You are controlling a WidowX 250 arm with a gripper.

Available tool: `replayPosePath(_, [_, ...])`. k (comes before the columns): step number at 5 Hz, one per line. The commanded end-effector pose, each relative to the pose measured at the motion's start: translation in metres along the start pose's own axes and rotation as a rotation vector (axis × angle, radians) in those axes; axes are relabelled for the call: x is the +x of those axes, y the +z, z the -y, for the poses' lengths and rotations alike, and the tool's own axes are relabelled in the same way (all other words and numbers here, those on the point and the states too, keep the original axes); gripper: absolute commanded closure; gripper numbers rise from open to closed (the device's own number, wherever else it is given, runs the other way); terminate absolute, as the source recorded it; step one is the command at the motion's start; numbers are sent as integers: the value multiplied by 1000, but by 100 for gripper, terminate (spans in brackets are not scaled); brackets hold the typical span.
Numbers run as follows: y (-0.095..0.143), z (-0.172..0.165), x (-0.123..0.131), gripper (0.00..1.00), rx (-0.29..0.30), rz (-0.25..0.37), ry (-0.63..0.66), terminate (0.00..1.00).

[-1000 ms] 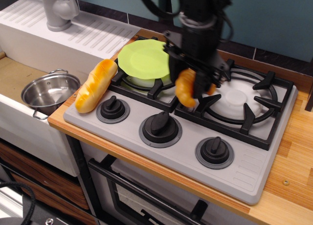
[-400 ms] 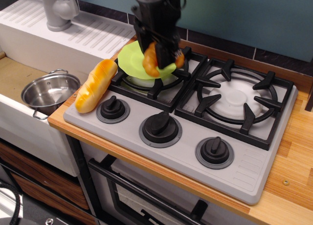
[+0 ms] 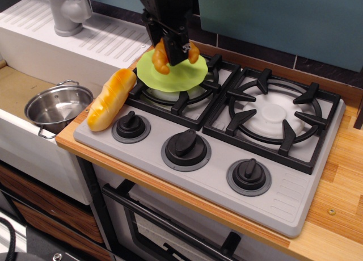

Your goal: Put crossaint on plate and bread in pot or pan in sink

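The sink (image 3: 22, 96) is lying left of the stove (image 3: 227, 153), with the pot (image 3: 57, 106) sitting in it. The plate (image 3: 176, 76) is resting on the stove's rear-left burner. The bread (image 3: 111, 99) is lying on the stove's left edge. The claw (image 3: 173, 48) is grasping the crossaint (image 3: 161, 58) over the plate.

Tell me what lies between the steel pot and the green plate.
The bread lies between the pot and the plate, leaning on the stove's left edge, in the only view.
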State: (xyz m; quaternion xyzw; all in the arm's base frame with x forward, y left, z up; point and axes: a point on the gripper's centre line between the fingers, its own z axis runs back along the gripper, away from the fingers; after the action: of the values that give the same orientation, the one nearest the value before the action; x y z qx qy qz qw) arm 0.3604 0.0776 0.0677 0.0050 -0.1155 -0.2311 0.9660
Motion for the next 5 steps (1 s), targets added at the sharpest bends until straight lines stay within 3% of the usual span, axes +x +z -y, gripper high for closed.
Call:
replayPosePath(1, [0, -9, 14, 0, 39, 42, 8, 0])
replayPosePath(5, [24, 34, -4, 0, 27, -3, 101, 0])
